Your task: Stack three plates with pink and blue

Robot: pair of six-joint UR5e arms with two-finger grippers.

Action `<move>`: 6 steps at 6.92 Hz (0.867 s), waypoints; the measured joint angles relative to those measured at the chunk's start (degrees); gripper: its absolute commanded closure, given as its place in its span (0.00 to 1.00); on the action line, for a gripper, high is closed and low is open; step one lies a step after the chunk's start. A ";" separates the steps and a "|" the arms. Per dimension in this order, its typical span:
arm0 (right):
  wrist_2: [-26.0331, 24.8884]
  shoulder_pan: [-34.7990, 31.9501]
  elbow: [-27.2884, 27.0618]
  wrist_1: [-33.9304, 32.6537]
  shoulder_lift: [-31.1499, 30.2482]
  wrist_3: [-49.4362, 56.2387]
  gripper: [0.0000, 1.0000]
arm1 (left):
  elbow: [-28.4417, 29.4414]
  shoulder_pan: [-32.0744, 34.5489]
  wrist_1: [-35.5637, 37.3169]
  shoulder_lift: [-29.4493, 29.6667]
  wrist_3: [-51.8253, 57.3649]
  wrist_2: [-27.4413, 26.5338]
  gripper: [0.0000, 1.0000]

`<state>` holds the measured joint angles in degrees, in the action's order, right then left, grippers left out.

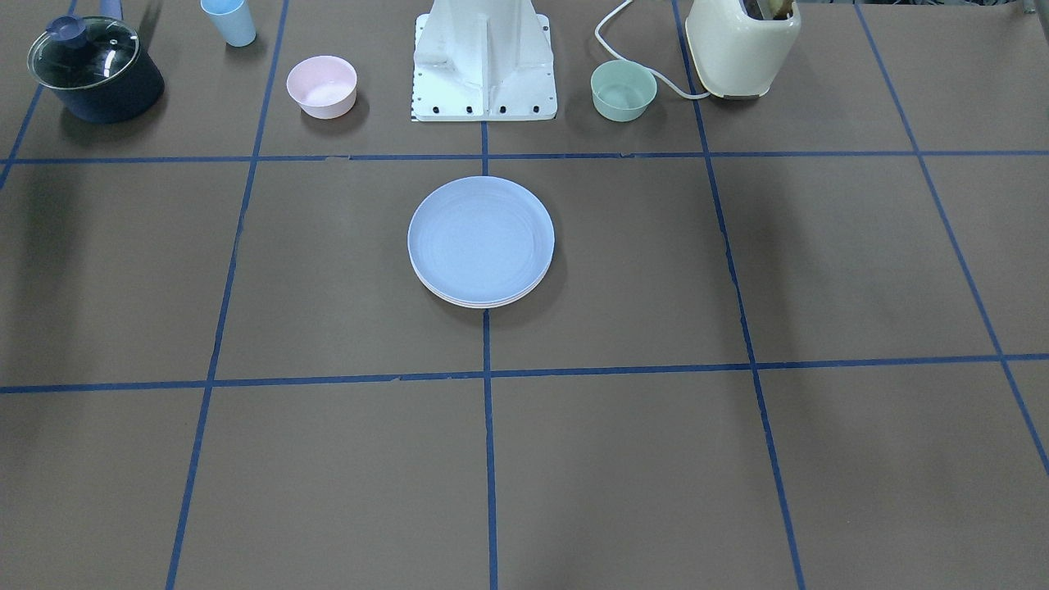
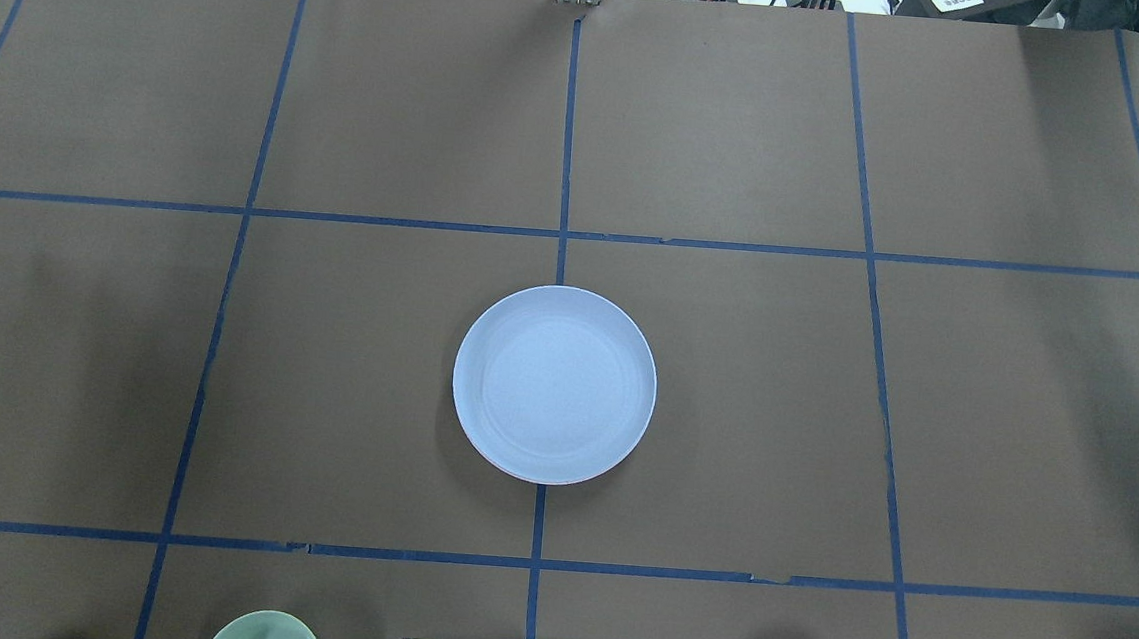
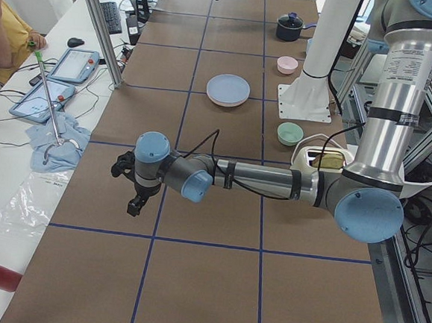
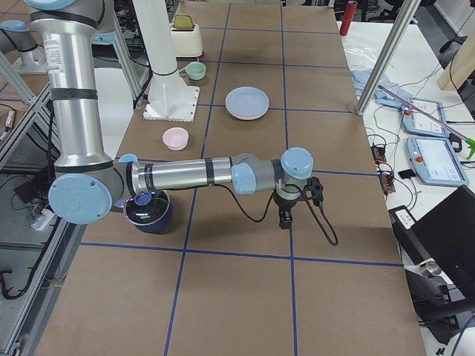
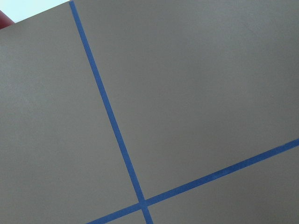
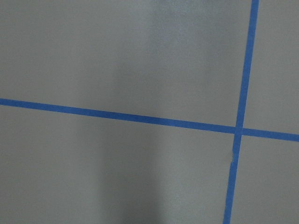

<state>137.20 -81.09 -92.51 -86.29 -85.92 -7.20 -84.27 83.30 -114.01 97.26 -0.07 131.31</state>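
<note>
A light blue plate (image 1: 481, 238) lies on top of a stack at the table's middle, and it also shows in the overhead view (image 2: 554, 384). Two pale rims (image 1: 483, 303) show under its near edge; I cannot tell pink from cream there. In the exterior right view a pinkish rim shows under the blue plate (image 4: 247, 101). My left gripper (image 3: 134, 204) hangs over the bare table far from the stack, and shows only in the exterior left view. My right gripper (image 4: 285, 219) hangs over the table at the other end. I cannot tell whether either is open or shut.
Along the robot's side stand a dark pot with a glass lid (image 1: 97, 70), a small blue cup (image 1: 229, 20), a small pink bowl (image 1: 322, 84), the robot base (image 1: 485, 61), a mint-green bowl (image 1: 624, 90) and a cream toaster (image 1: 742, 45).
</note>
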 measured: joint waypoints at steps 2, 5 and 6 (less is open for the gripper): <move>-0.01 -0.03 -0.11 -0.02 0.02 -0.01 0.00 | -0.13 0.02 -0.28 -0.13 0.02 0.02 0.00; -0.02 -0.03 -0.13 0.00 -0.03 -0.01 0.00 | -0.37 0.02 -0.40 0.00 0.30 0.04 0.00; -0.04 -0.03 -0.15 0.02 -0.04 -0.01 0.00 | -0.67 0.02 -0.46 0.07 0.43 0.06 0.00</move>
